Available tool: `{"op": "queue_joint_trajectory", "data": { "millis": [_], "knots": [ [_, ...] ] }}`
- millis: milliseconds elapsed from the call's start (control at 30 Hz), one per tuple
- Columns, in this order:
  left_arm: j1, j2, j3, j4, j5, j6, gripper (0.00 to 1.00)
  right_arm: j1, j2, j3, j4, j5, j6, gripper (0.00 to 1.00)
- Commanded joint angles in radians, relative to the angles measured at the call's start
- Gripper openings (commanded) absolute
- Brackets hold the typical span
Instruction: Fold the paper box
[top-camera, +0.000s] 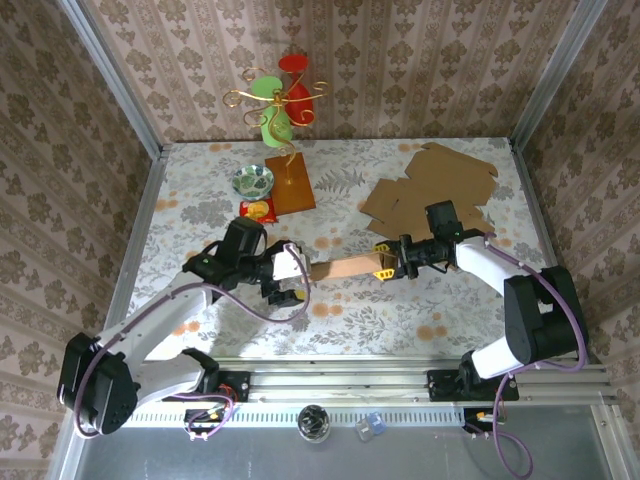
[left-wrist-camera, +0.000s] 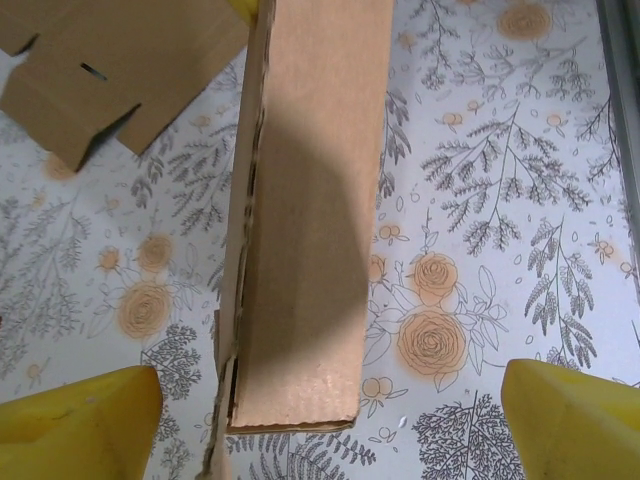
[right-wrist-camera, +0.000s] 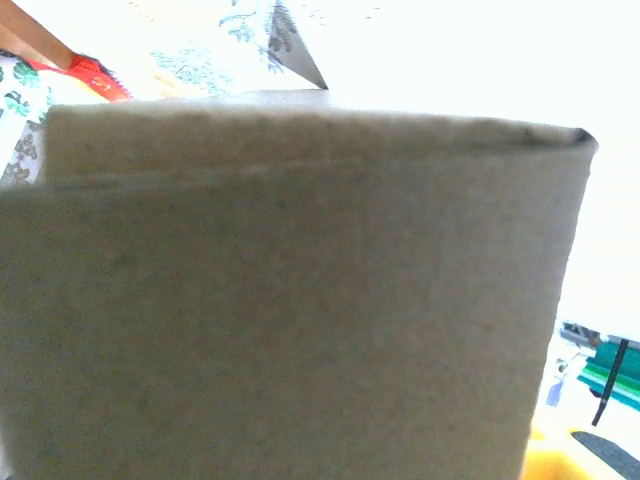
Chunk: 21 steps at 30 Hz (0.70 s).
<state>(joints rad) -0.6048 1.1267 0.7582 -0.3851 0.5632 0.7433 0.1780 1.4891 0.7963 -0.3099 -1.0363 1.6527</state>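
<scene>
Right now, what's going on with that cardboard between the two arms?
The right tool grips one end of the partly folded paper box. The left tool stands open at the other end, its fingers clear of it on both sides. More flat cardboard lies farther back on the right.

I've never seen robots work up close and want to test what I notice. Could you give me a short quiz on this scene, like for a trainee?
1. True or false: the left hand clamps the long folded brown cardboard box.
2. Which hand grips that box? A) the left hand B) the right hand
3. Fill in: the flat brown cardboard sheets lie toward the flower-patterned table's far ____ corner.
Key: 1 false, its yellow fingers stand open beside the box; 2 B; 3 right.
</scene>
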Motion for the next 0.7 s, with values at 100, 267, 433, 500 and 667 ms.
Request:
{"op": "queue_joint_trajectory", "data": {
  "millis": [100, 267, 433, 500, 667],
  "knots": [
    [-0.044, 0.074, 0.035, 0.046, 0.038, 0.032, 0.87, -0.003, 0.014, -0.051, -0.093, -0.044, 0.022, 0.34],
    [-0.066, 0.125, 0.035, 0.103, 0.001, 0.004, 0.83, -0.009, 0.068, -0.05, -0.144, -0.067, -0.035, 0.34],
    [-0.068, 0.173, 0.073, 0.116, 0.004, -0.028, 0.73, -0.018, 0.098, -0.068, -0.101, -0.069, -0.027, 0.4],
    [-0.069, 0.192, 0.094, 0.092, 0.018, -0.031, 0.7, -0.025, 0.123, -0.072, -0.094, -0.07, -0.042, 0.42],
    [-0.072, 0.242, 0.157, 0.004, 0.032, -0.046, 0.64, -0.066, 0.163, -0.065, -0.087, -0.067, -0.09, 0.54]
  ]
}}
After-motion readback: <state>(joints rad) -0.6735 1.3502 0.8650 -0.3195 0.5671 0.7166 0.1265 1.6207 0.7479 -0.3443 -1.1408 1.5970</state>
